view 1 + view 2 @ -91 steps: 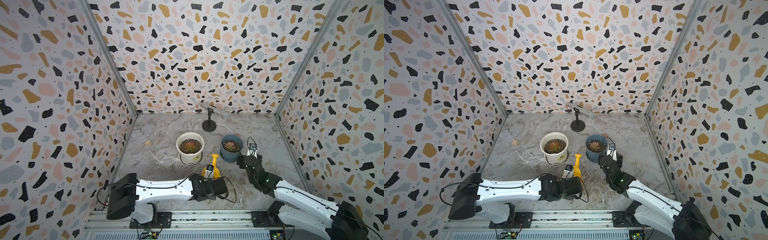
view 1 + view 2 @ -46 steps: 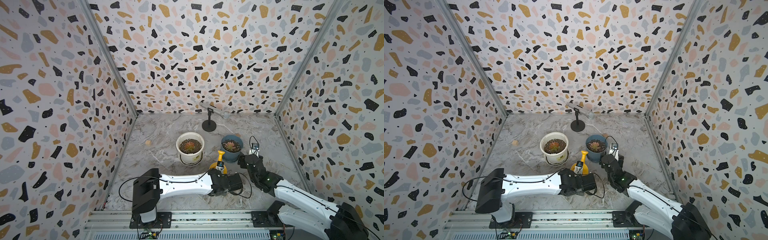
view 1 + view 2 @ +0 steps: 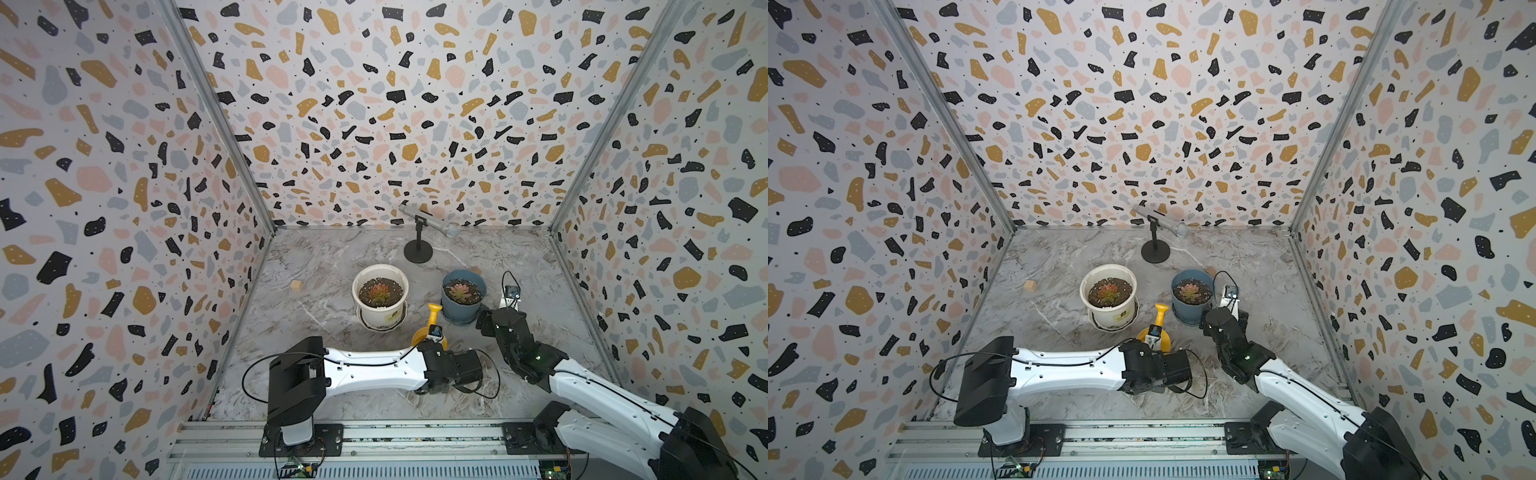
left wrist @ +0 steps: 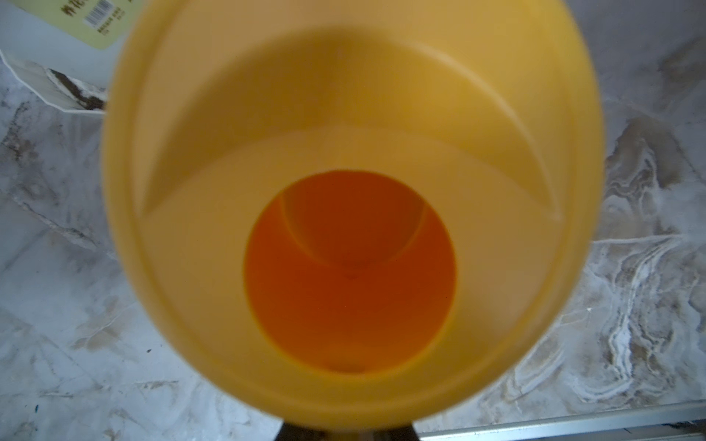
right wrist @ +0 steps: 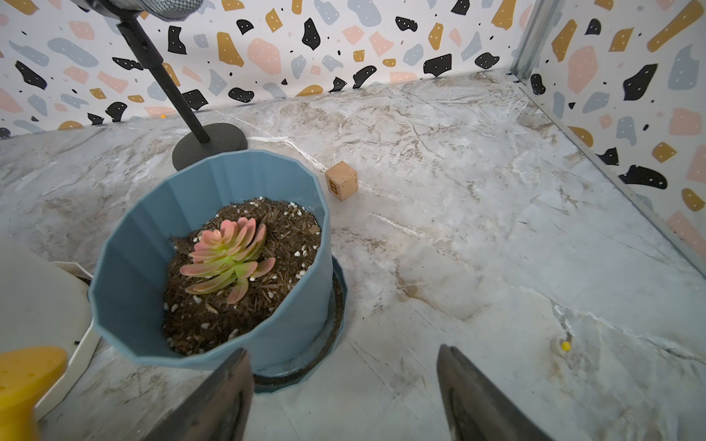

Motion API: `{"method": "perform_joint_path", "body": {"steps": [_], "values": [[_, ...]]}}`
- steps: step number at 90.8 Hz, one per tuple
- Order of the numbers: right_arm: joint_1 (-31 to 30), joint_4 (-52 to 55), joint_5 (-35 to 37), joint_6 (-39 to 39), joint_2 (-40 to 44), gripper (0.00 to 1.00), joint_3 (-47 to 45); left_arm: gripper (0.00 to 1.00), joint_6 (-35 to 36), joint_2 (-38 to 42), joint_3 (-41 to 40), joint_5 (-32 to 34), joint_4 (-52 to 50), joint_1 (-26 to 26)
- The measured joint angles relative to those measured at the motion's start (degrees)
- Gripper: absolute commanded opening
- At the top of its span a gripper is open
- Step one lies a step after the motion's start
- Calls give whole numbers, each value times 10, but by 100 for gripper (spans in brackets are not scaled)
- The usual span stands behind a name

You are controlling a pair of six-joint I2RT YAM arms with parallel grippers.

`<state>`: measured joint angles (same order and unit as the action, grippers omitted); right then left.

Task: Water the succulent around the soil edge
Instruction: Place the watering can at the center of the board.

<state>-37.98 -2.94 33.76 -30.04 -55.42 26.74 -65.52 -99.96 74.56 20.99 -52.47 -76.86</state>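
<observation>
Since the left fingers (image 3: pixel 430 344) were shut on the yellow watering can (image 3: pixel 419 337), just short of the succulent (image 5: pixel 229 256) in its blue-grey pot (image 5: pixel 130 282), the spout (image 3: pixel 434 309) wanted carrying over the soil edge (image 5: pixel 294 229) and tilting slowly; the right fingers (image 5: pixel 217 397) stood wide, empty.

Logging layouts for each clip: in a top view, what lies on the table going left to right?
block → white pot → can → blue pot. The mic stand behind them is left out, since it overlaps the white pot and the can sideways.
</observation>
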Motion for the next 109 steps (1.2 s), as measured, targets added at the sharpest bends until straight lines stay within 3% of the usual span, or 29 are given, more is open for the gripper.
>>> {"method": "perform_joint_path", "body": {"steps": [29,58,67,78,84,102,104,109], "values": [[0,0,-22,3,0,80,0,23,0,7,-5,-25,24,16],[0,-4,-44,14,-3,80,0,61,16,17,-5,-43,24,20],[0,-4,-51,17,-6,80,6,65,30,45,-5,-47,25,20],[0,-5,-57,21,-7,78,9,71,58,91,8,-57,19,20],[0,-5,-62,22,-7,77,9,80,80,116,14,-67,16,20],[0,3,-90,24,-1,67,17,81,183,184,54,-76,-48,20],[0,6,-94,24,1,65,19,95,197,191,61,-75,-59,20],[-1,30,-105,18,12,63,31,100,231,209,75,-69,-85,20]]}}
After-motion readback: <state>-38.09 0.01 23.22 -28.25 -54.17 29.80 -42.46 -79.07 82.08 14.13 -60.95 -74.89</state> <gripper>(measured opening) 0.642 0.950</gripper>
